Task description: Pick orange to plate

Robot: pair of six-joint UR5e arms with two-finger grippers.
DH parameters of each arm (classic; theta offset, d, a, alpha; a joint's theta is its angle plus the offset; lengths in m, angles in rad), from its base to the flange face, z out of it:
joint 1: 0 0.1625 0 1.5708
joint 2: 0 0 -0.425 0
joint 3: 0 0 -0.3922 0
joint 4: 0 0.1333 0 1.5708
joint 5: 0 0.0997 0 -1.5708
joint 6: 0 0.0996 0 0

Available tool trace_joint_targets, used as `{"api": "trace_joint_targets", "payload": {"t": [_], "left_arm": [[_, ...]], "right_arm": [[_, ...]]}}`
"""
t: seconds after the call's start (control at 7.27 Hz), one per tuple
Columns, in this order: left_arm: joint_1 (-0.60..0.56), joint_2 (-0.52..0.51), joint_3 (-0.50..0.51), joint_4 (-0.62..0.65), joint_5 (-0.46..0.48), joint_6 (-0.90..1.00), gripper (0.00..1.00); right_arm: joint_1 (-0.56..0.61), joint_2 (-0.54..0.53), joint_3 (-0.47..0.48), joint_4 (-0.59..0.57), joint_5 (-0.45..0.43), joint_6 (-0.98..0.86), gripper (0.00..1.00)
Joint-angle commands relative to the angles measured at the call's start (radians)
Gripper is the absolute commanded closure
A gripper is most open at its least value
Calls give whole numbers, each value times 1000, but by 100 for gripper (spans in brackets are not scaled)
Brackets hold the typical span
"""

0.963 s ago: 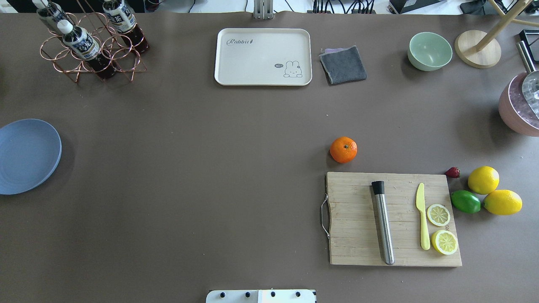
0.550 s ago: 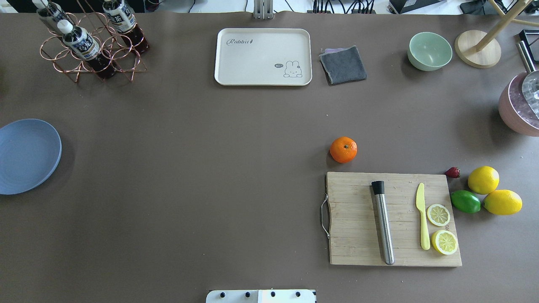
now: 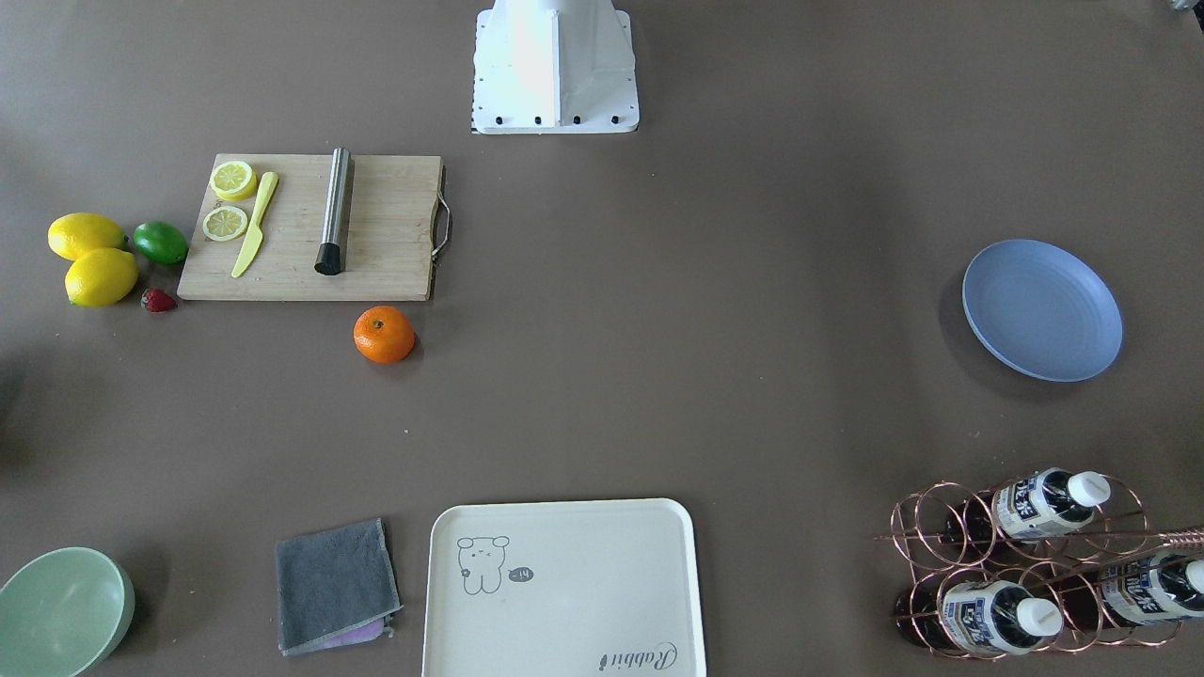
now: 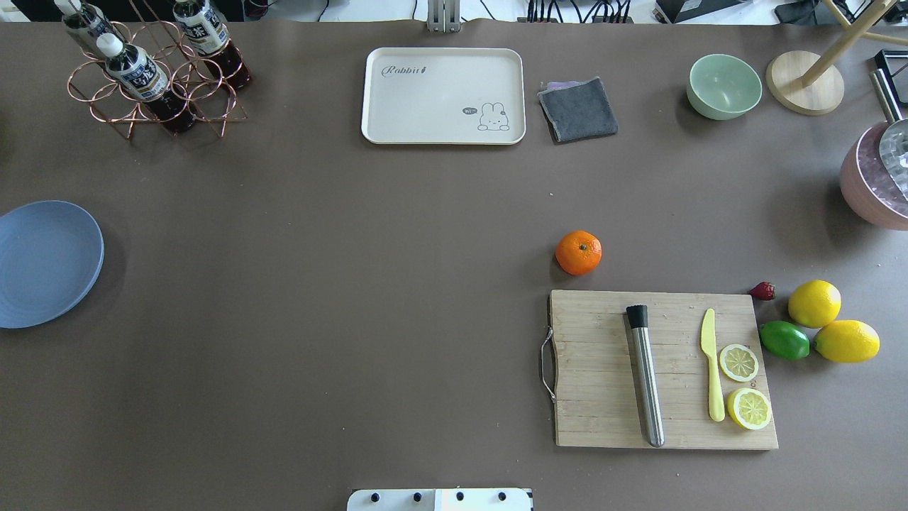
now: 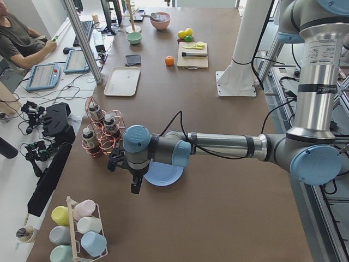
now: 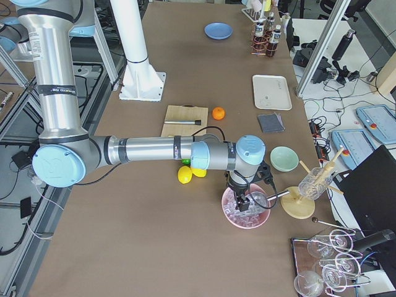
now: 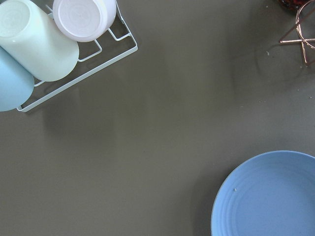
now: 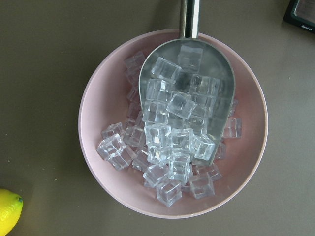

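The orange (image 4: 579, 253) rests on the brown table just beyond the far left corner of the wooden cutting board (image 4: 663, 369); it also shows in the front view (image 3: 384, 335). Far across the table, at its left end, lies the blue plate (image 4: 46, 262), bare, with its rim in the left wrist view (image 7: 270, 196). My left gripper (image 5: 136, 185) hangs beside the plate, seen only from the side, so I cannot tell its state. My right gripper (image 6: 243, 201) hovers over a pink bowl of ice (image 8: 172, 123) at the right end; I cannot tell its state either.
On the board lie a steel muddler (image 4: 645, 376), a yellow knife (image 4: 711, 362) and lemon slices. Two lemons (image 4: 814, 304), a lime (image 4: 784, 340) and a strawberry sit to its right. A cream tray (image 4: 443, 96), grey cloth (image 4: 578, 108), green bowl (image 4: 723, 86) and bottle rack (image 4: 152, 71) line the far edge.
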Motion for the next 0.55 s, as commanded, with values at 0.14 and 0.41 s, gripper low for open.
{"api": "trace_joint_targets", "payload": {"t": [0.14,0.41], "left_arm": [[1,3,2,1,-2,-1,2],[3,9,-7,1,-4,-1,2]], "right_arm": [[-1,-3,-3,0,1,21,0],[-1,-4,-2,0,2,22,0]]}}
